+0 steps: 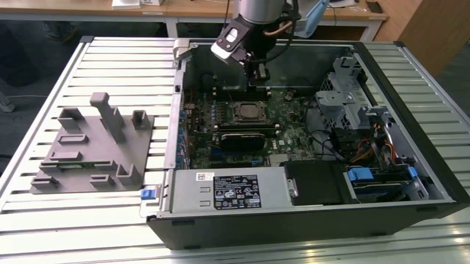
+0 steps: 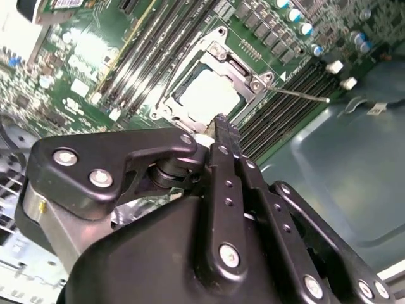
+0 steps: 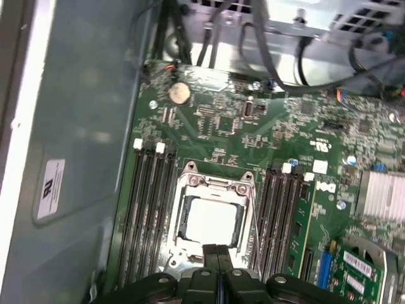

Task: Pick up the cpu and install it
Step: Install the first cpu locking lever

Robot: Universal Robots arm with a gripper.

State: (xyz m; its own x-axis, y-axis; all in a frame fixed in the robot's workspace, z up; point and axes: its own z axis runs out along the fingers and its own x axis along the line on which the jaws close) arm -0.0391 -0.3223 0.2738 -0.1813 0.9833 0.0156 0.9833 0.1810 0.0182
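the cpu point(image 3: 212, 218) already lies in the socket point(image 3: 215, 183) (apparently seated flat), the gripper point(image 3: 217, 248) hangs just above its edge, fingers pressed together on nothing, and the lever point(image 2: 297, 95) seems not yet latched.

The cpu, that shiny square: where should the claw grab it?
Probably from straight above, pinching two opposite edges. The cpu lies flat, top up, inside the metal socket frame, which hugs its sides, so the claw has little room there.
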